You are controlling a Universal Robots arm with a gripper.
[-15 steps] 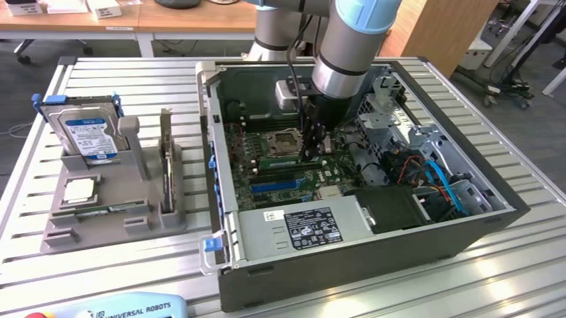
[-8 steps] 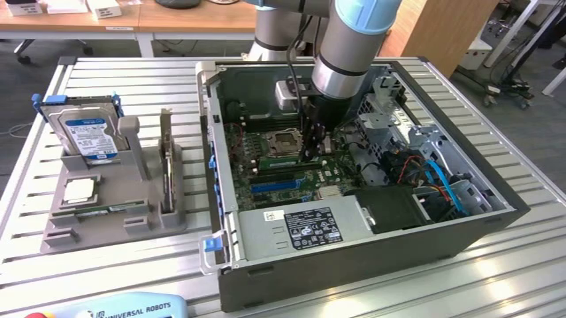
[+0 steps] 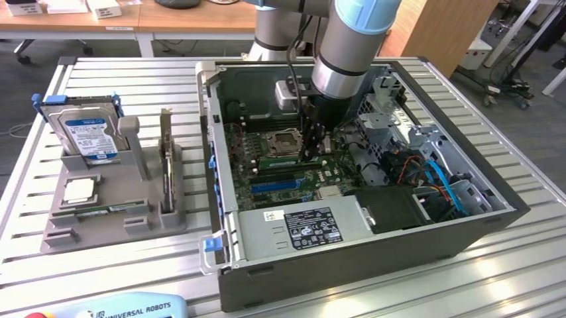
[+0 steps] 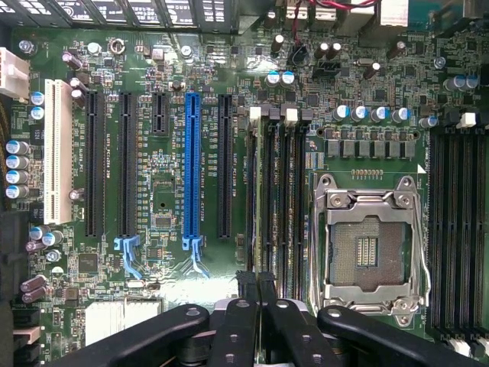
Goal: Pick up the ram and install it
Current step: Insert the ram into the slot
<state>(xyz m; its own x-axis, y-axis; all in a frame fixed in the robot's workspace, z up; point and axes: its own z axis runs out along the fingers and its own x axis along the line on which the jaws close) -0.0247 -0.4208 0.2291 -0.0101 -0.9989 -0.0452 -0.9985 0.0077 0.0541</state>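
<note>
One arm [image 3: 354,46] reaches down into the open computer case [image 3: 354,265] on the bench [image 3: 115,73] | jaws pinching the ram [image 4: 265,199], seen edge-on among the memory slots [image 4: 294,199] just beside the processor socket [image 4: 367,248] | hard drive [image 3: 84,132] stands in the grey holder [image 3: 106,232], well apart from the case.
</note>
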